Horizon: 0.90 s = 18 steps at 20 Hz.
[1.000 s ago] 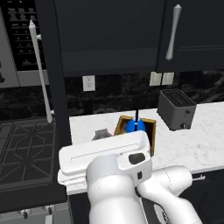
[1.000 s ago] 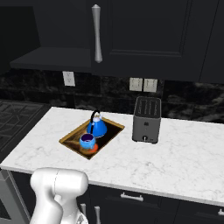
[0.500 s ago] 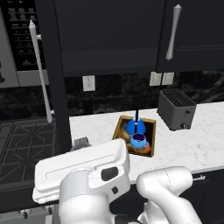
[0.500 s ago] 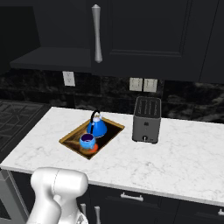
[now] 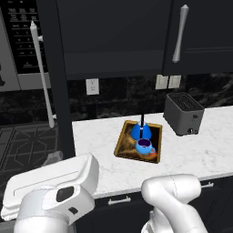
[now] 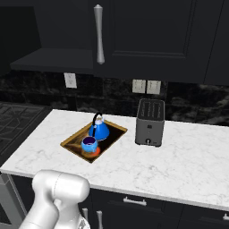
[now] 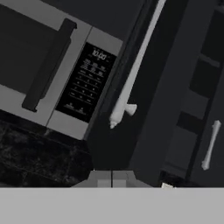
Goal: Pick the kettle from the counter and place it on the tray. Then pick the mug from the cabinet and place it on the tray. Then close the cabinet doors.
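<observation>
The blue kettle point(image 5: 139, 131) point(image 6: 99, 129) stands upright in the golden-brown tray point(image 5: 124, 136) point(image 6: 71, 141) on the white counter point(image 5: 200, 150) point(image 6: 188, 161). The blue mug point(image 5: 144, 146) point(image 6: 89, 144) sits in the tray right in front of it. The left cabinet door point(image 5: 57, 91) point(image 7: 162, 92) stands open, edge-on, with its light bar handle point(image 5: 40, 73) point(image 7: 135, 65). The right door's handle point(image 5: 180, 34) point(image 6: 99, 33) lies flat against the closed front. My gripper point(image 7: 112, 177) is shut and holds nothing; it faces the open door just below the handle's lower end.
A grey toaster point(image 5: 183, 113) point(image 6: 150, 122) stands on the counter to the right of the tray. The microwave point(image 5: 18, 45) point(image 7: 65, 65) hangs left of the open door, over the stove point(image 5: 22, 145). My white arm fills the lower left of the left base view.
My arm has swung down and to the left in the left base view, which uncovers the tray. Kettle, mug and doors stay where they were.
</observation>
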Motion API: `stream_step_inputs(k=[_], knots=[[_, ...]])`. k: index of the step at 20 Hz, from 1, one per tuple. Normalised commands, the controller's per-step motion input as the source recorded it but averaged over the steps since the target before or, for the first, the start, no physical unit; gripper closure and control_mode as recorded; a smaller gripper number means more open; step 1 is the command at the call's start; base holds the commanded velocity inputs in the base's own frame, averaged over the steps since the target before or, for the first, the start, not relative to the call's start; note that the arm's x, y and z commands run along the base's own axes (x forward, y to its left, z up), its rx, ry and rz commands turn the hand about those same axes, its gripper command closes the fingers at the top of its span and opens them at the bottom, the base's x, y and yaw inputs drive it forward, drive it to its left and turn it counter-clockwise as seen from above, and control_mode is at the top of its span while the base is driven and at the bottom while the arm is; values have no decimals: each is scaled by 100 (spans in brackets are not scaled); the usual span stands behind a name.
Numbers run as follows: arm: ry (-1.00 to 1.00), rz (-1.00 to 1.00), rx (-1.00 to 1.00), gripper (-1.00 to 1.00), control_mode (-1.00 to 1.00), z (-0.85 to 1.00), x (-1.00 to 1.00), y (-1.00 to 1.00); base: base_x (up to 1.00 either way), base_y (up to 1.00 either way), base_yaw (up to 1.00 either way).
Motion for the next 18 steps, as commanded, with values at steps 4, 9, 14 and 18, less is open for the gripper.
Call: stream_step_inputs(k=[4,9,14,18], knots=[[0,-12,-7,100,-100,-16,19,49,0,0,0],[-4,-17,-9,100,-100,-6,38,49,0,0,0],[0,-15,-5,100,-100,-5,73,14,0,0,0],[-2,-15,-10,100,-100,-22,73,29,0,0,0]])
